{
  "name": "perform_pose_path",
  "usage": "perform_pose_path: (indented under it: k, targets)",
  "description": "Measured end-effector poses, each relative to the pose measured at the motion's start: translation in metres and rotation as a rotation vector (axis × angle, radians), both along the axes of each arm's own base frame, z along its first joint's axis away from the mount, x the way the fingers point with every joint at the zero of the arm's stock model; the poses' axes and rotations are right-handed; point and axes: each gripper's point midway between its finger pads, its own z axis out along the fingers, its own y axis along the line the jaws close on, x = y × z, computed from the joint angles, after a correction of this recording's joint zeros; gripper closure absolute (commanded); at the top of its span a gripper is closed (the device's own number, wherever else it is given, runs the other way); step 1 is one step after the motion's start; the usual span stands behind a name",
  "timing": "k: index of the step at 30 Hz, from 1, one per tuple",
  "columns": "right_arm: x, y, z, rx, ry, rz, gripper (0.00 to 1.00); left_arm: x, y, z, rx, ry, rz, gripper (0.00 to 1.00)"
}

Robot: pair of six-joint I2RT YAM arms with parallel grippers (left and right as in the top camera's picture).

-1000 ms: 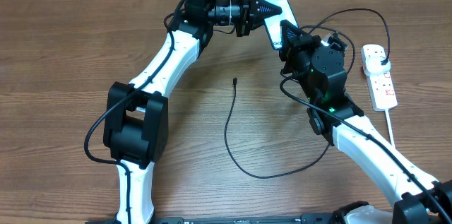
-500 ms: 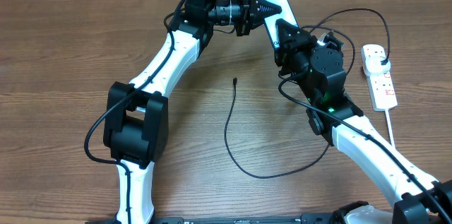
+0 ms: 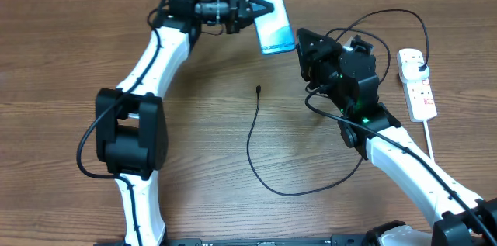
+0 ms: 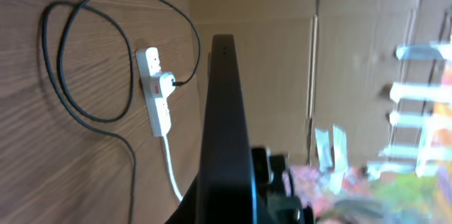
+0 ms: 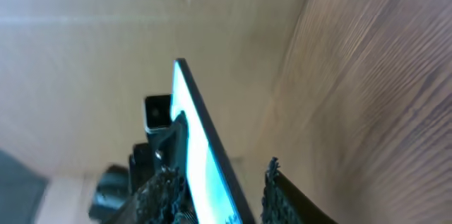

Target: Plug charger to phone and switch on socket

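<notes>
The phone [image 3: 272,25], its light blue screen lit, is held tilted above the table's far side by my left gripper [image 3: 248,8], which is shut on its upper left end. In the left wrist view the phone [image 4: 224,125] shows edge-on as a dark bar. My right gripper [image 3: 305,50] is open at the phone's lower right end. In the right wrist view the phone [image 5: 205,153] lies between the spread fingers [image 5: 219,171]. The charger's connector tip [image 3: 258,88] lies on the table, and its black cable [image 3: 250,149] loops round to the plug in the socket [image 3: 418,91].
The socket's thick white cord [image 3: 429,139] runs toward the front right. The socket [image 4: 155,93] and black cable loops [image 4: 85,54] also show in the left wrist view. Cardboard walls stand behind the table.
My left arm has swung left, carrying the phone left and a little farther back. My right gripper has followed slightly left and stays at the phone's lower end.
</notes>
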Motion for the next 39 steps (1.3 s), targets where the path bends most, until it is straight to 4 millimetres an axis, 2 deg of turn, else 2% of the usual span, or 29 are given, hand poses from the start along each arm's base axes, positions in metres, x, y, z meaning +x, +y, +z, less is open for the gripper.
perform_pose_path:
  k: [6, 9, 12, 16, 19, 22, 23, 25, 27, 30, 32, 33, 34, 36, 39]
  targets:
    - [-0.011, -0.018, -0.026, -0.11, 0.054, 0.18, 0.57, 0.001, 0.053, 0.007, -0.043, -0.106, -0.039, 0.96]
    - [-0.022, -0.012, -0.024, -0.146, 0.002, 0.317, 0.57, 0.006, 0.081, 0.007, -0.051, -0.119, -0.017, 0.96]
    - [-0.039, -0.003, -0.037, -0.167, 0.035, 0.426, 0.6, 0.012, 0.112, 0.007, -0.055, -0.125, 0.024, 0.96]
    - [-0.06, -0.001, -0.06, -0.218, 0.13, 0.517, 0.6, 0.016, 0.138, 0.006, -0.056, -0.112, 0.068, 0.96]
    - [-0.075, -0.007, -0.07, -0.295, 0.242, 0.558, 0.62, 0.014, 0.145, 0.008, -0.068, -0.114, 0.061, 0.96]
    - [-0.075, -0.018, -0.051, -0.428, 0.27, 0.577, 0.63, 0.009, 0.145, 0.006, -0.084, -0.065, 0.045, 0.96]
    - [-0.065, -0.021, -0.025, -0.502, 0.2, 0.569, 0.62, 0.007, 0.145, 0.004, -0.092, -0.027, 0.04, 0.96]
    - [-0.058, -0.026, -0.001, -0.573, 0.148, 0.56, 0.62, 0.003, 0.144, 0.002, -0.1, 0.021, 0.036, 0.96]
    - [-0.055, -0.028, 0.002, -0.599, 0.132, 0.556, 0.62, 0.002, 0.144, 0.0, -0.103, 0.055, 0.038, 0.96]
    - [-0.049, -0.024, -0.015, -0.598, 0.157, 0.586, 0.62, 0.001, 0.143, -0.002, -0.104, 0.081, 0.041, 0.96]
    - [-0.039, -0.017, -0.036, -0.577, 0.185, 0.625, 0.62, 0.001, 0.142, -0.004, -0.101, 0.089, 0.044, 0.96]
    - [-0.035, -0.011, -0.055, -0.559, 0.216, 0.658, 0.63, 0.002, 0.14, -0.005, -0.095, 0.09, 0.047, 0.96]
    - [-0.033, -0.007, -0.065, -0.55, 0.231, 0.674, 0.63, 0.002, 0.138, -0.005, -0.092, 0.091, 0.047, 0.96]
    - [-0.025, 0.008, -0.102, -0.509, 0.275, 0.739, 0.64, 0.002, 0.13, -0.007, -0.082, 0.095, 0.044, 0.96]
    - [-0.023, 0.022, -0.132, -0.477, 0.308, 0.784, 0.64, 0.001, 0.12, -0.009, -0.074, 0.096, 0.033, 0.96]
